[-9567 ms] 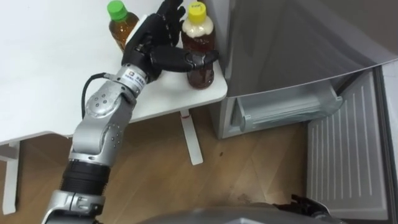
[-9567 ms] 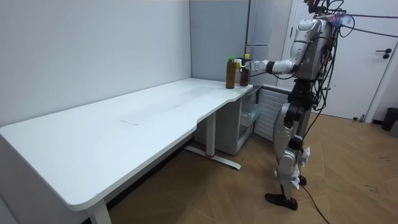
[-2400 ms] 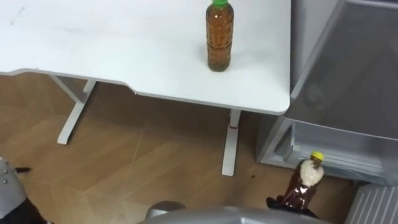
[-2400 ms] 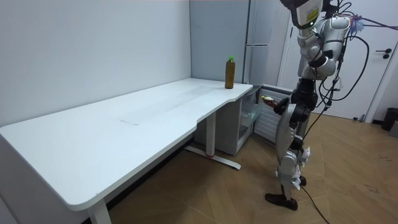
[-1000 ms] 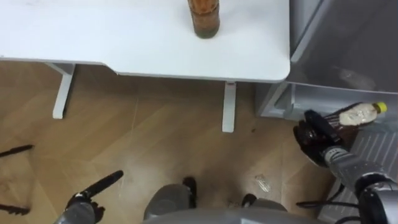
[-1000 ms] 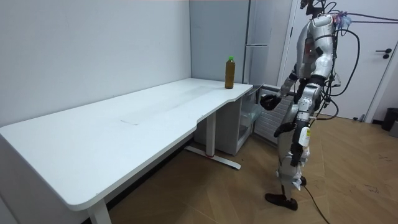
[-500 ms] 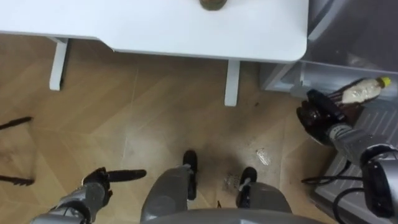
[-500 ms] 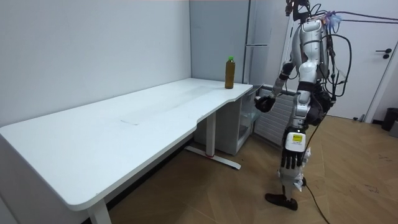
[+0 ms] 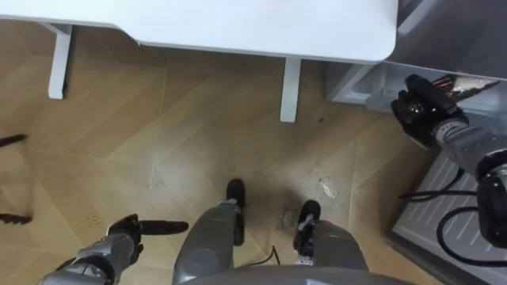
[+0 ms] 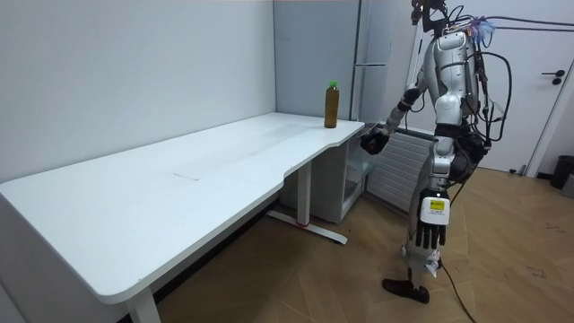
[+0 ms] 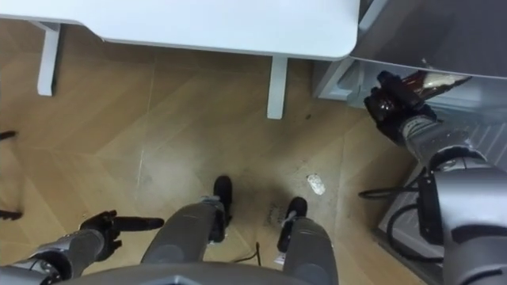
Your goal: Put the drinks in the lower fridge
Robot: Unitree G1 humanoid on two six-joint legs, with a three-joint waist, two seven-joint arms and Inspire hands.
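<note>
Now right hand [image 9: 424,111] grips bottle [image 9: 467,85] beside fridge [image 9: 459,36] edge.

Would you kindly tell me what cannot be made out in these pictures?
Inside of the lower fridge: eye views, under the fridge's upper part.
Middle of the bottle: eye views, covered by the right hand.
The bottle in the room view: too small to tell from that hand.
Far part of the table: eye views, cut off above.

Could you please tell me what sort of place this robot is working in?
Likely an office or lab room: a long white desk, a grey fridge beside it with its lower door open, and wood-pattern floor.
</note>
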